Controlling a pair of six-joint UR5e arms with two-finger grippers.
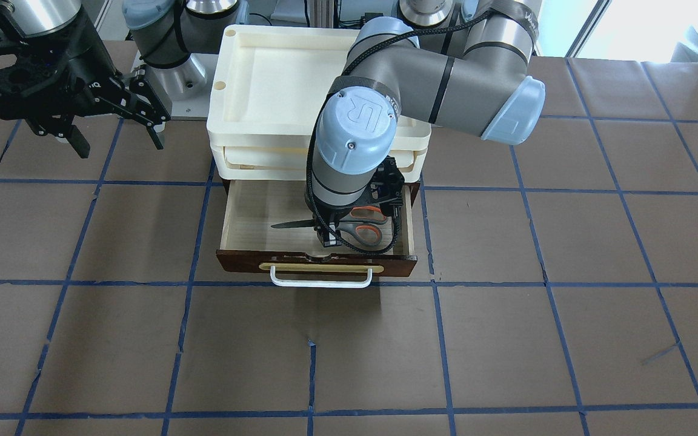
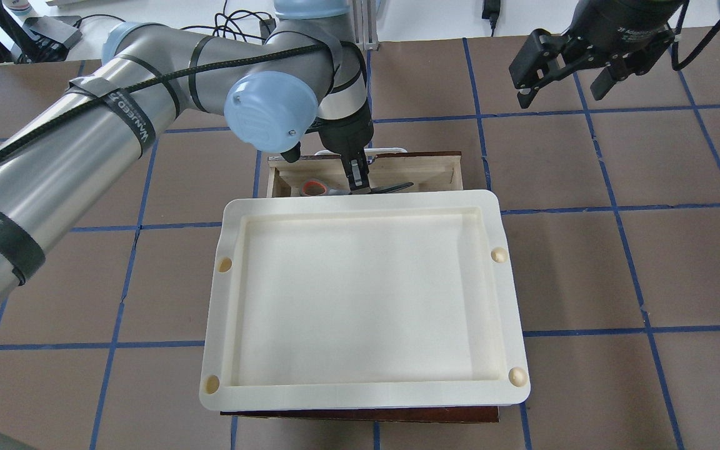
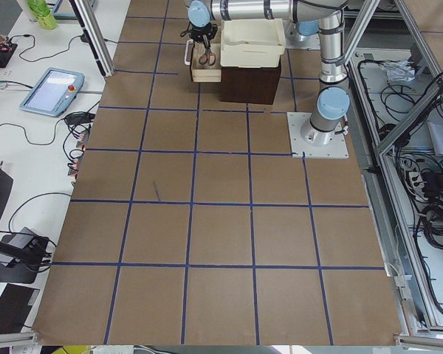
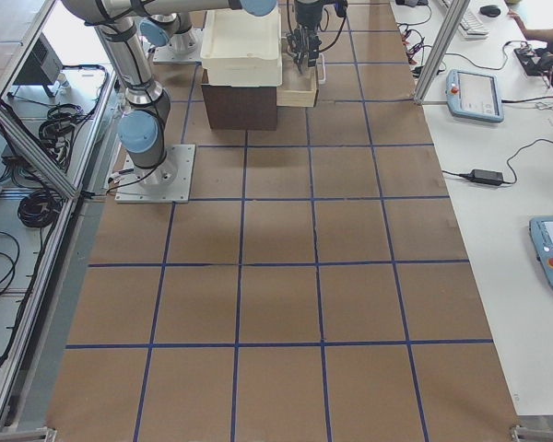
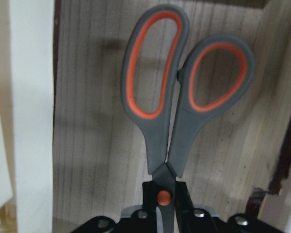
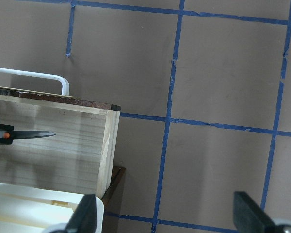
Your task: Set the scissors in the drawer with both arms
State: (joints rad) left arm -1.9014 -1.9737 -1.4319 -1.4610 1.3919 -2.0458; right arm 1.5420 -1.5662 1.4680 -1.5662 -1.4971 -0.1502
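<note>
Nearest my front camera is the brown table (image 1: 349, 351), gridded with blue tape. Just past that is the white bar handle (image 1: 321, 281) on its tan plate, fixed to the dark reddish-brown front of the drawer (image 1: 246, 212). The drawer stands pulled out toward the camera, its pale wood floor in plain sight.

Inside it I see the scissors (image 1: 355, 227), lying crosswise: blades closed and pointing toward the robot's right, orange-lined loops toward its left. The left gripper (image 1: 328, 233) reaches straight down into the drawer. On the left wrist feed its black fingers (image 5: 148, 191) are clamped on the scissors at the orange pivot screw, with the handles stretching out ahead over the wood grain. I cannot tell whether the scissors touch the drawer floor or hang just above it.

The left arm (image 1: 446, 85) bends in over the stacked cream-white trays (image 1: 228, 130), which sit above the drawer opening.

About as far forward as the open drawer, off to the robot's right and well apart from it, the right gripper (image 1: 119, 142) hangs above the table with its jaws spread wide and nothing between them.
</note>
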